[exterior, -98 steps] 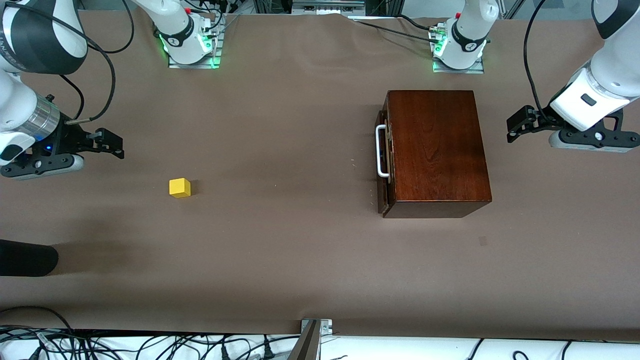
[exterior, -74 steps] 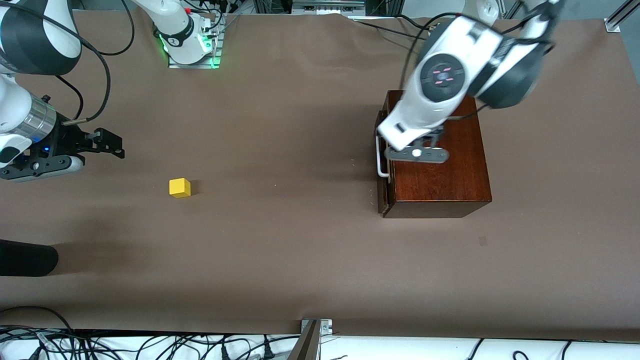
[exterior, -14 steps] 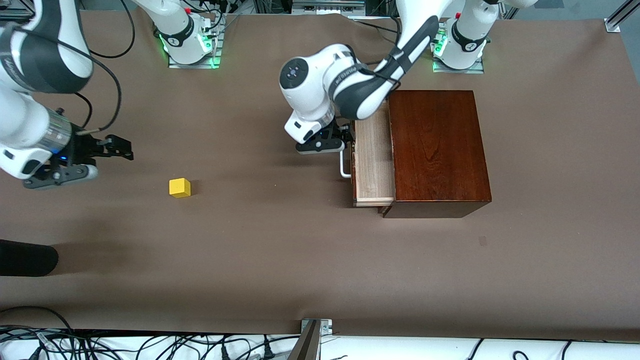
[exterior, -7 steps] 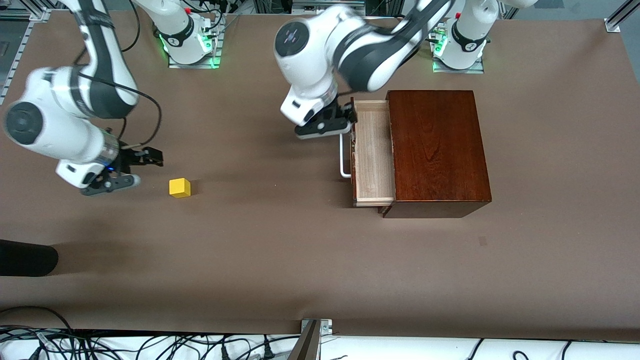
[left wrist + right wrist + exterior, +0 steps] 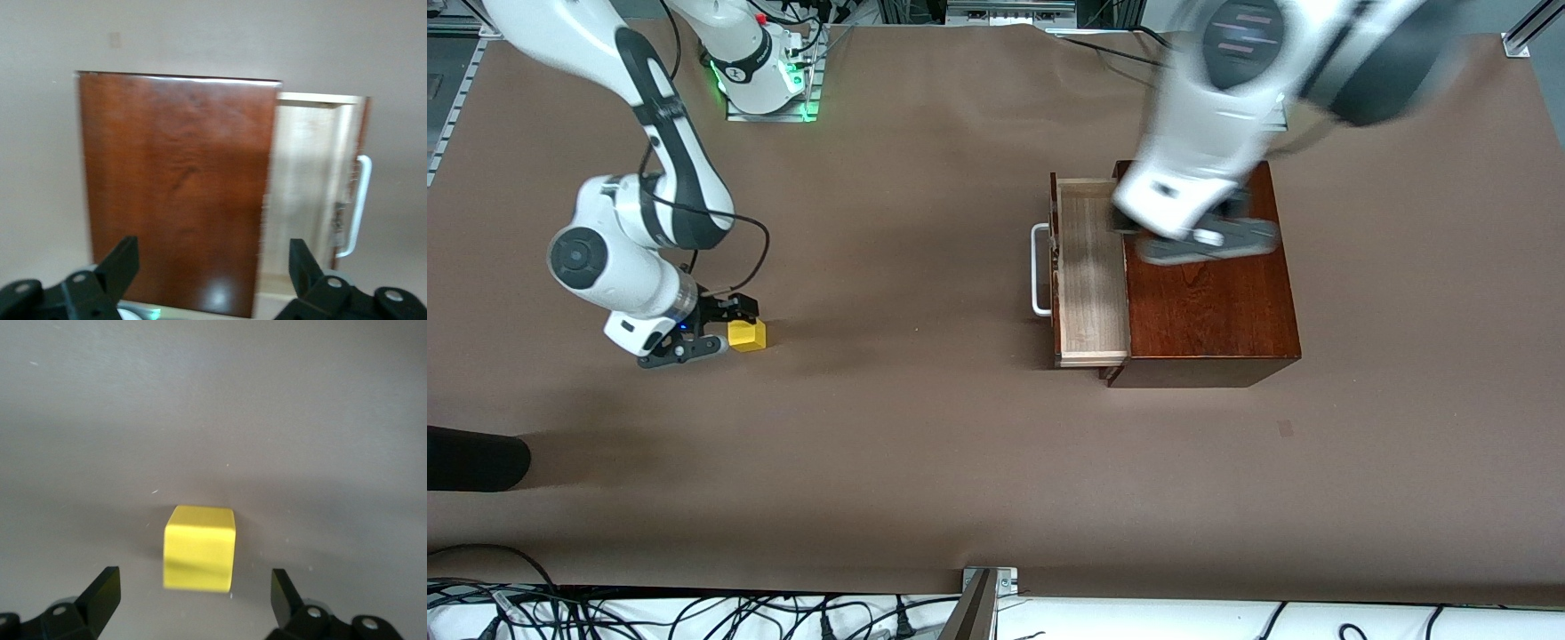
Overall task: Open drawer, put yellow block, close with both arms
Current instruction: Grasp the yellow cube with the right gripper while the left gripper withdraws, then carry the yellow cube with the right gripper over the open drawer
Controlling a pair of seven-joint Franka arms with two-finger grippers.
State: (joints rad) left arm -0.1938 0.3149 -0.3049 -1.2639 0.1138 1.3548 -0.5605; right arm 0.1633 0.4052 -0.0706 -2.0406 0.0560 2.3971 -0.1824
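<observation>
The drawer (image 5: 1089,276) stands pulled out of the dark reddish-brown wooden box (image 5: 1209,293), its pale inside bare and its white handle (image 5: 1039,271) free. My left gripper (image 5: 1200,238) is up over the box top, open and empty; the left wrist view shows the box top (image 5: 177,193), the open drawer (image 5: 303,193) and the handle (image 5: 360,200) below my open left gripper (image 5: 212,267). The yellow block (image 5: 747,335) lies on the table toward the right arm's end. My right gripper (image 5: 725,324) is low beside it, open, with the block (image 5: 200,549) just ahead of the gap between its fingers (image 5: 193,593), not touching.
The brown table cover (image 5: 925,427) runs wide between block and box. A black object (image 5: 471,458) lies at the table's edge near the right arm's end. The green-lit arm bases (image 5: 769,80) (image 5: 1240,89) stand along the top. A metal bracket (image 5: 987,587) sits at the near edge.
My left gripper has let go of the handle and swung up over the box top; the drawer stays open. My right gripper has moved down to the yellow block.
</observation>
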